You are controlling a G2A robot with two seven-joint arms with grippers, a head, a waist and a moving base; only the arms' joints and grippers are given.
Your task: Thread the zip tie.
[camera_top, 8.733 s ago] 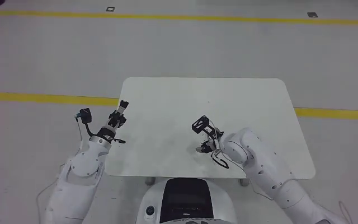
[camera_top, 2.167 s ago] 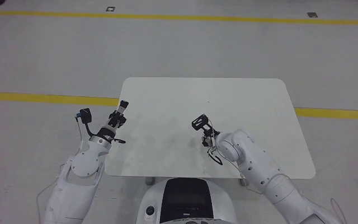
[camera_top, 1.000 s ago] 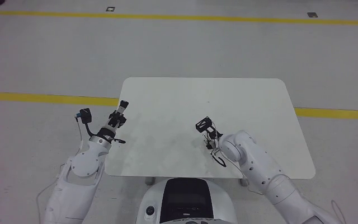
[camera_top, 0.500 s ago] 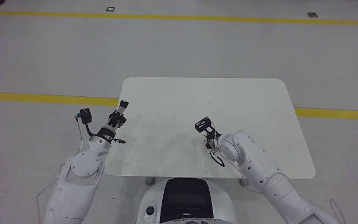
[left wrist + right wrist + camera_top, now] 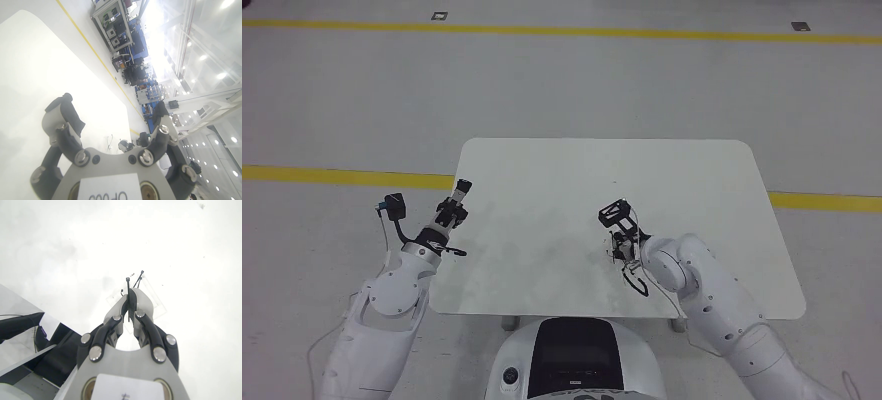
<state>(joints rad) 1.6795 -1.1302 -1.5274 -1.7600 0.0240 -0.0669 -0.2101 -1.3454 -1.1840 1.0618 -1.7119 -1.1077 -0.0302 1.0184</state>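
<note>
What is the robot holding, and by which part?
Right end effector: a black zip tie, pinched along its strap, head end poking out. Left end effector: nothing.

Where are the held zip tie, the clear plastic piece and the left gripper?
zip tie (image 5: pixel 128 289): right wrist view, on the strap below its head.
clear plastic piece (image 5: pixel 157 307): right wrist view, bare part near its edge.
left gripper (image 5: pixel 113 101): left wrist view, midway between its open fingertips.

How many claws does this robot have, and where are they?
2. The left claw is open and empty at the left edge of the table. The right claw is over the table's middle, shut on a black zip tie.
</note>
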